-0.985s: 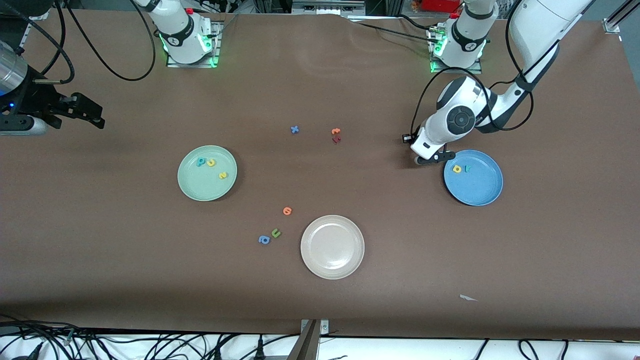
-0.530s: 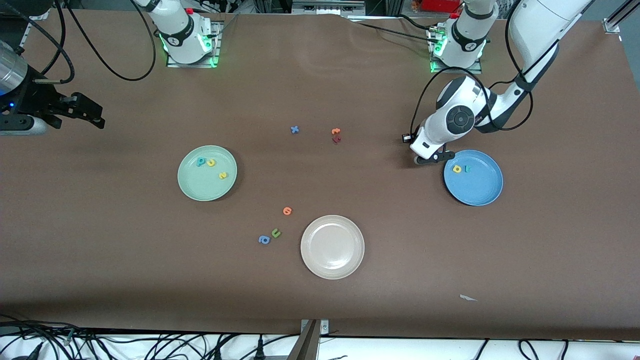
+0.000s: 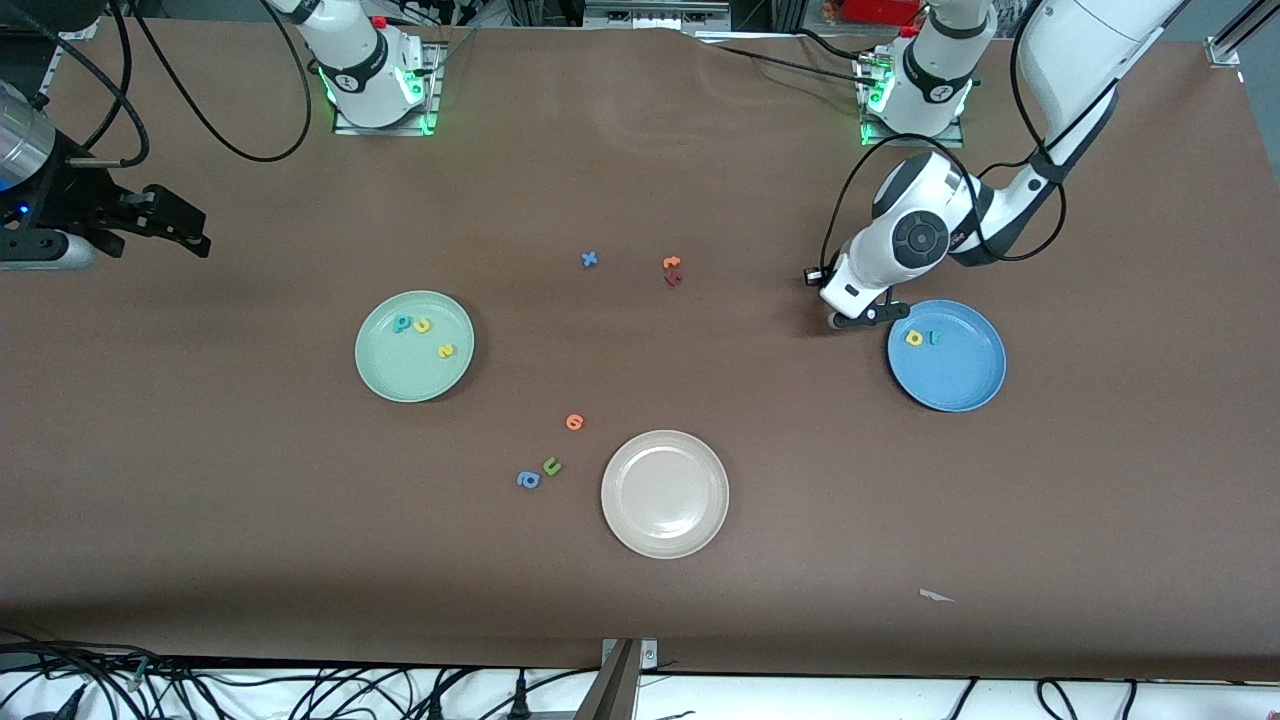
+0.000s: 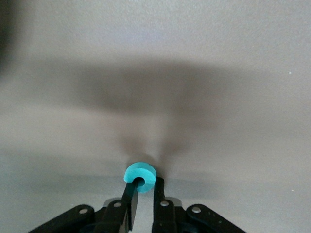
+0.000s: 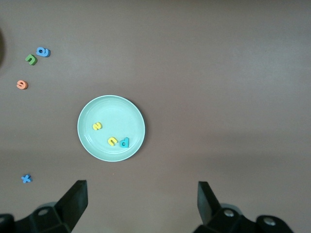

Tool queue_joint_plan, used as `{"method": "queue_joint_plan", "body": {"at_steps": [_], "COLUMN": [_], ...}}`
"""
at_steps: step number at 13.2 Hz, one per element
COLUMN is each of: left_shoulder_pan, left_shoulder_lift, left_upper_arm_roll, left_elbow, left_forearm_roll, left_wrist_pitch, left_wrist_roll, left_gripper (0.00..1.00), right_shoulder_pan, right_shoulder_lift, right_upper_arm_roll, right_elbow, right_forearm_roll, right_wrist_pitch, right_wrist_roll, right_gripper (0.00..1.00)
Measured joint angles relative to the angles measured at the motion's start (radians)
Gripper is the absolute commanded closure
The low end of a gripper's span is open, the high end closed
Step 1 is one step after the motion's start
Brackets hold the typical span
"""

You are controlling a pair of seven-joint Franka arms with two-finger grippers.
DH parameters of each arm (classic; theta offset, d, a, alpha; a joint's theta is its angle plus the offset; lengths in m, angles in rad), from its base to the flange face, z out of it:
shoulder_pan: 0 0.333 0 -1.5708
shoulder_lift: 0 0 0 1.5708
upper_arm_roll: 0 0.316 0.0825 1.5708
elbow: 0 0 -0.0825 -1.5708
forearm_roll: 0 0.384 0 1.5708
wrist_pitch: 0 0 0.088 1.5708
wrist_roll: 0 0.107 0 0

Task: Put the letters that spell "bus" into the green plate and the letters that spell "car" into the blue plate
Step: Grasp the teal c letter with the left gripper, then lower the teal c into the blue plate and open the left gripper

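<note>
Three "bus" letters point(image 3: 423, 331) lay in the green plate point(image 3: 400, 375), two "car" letters point(image 3: 922, 338) in the blue plate point(image 3: 950, 385). The left gripper point(image 4: 142, 194) pinched the teal c point(image 4: 140, 173) at the table beside that plate. The right gripper point(image 5: 141, 199) waited wide high over the table beside the green plate.

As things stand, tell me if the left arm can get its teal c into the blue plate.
Probably yes: the left gripper, shut on the teal c, sits right beside the blue plate, with nothing between.

Even overhead light, soft shadows under the plates; the worktop point(image 3: 640, 600) looks washed-out and blurry in the left wrist view, with a broad dark shadow.
</note>
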Motion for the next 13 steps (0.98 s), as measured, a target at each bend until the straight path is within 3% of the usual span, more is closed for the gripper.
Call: {"method": "queue_joint_plan", "body": {"at_steps": [10,13], "left_shoulder_pan": [0.005,0.008], "left_shoulder_lift": [0.001,0.002], "left_upper_arm_roll": [0.023,0.02], "left_elbow": [0.029,0.124], "left_forearm_roll": [0.03,0.03], "left_wrist_pitch": [-0.012,-0.161], "left_wrist_roll": [0.0,0.0], "left_gripper": [0.9,0.9], "right_shoulder_pan": [0.0,0.0], "right_shoulder_lift": [0.0,0.0], "right_upper_arm_roll": [0.0,0.0], "right_elbow": [0.0,0.0], "right_forearm_roll": [0.0,0.0], "right_wrist_pitch": [-0.001,-0.002], "right_wrist_roll": [0.0,0.0], "right_gripper": [0.0,0.0]}}
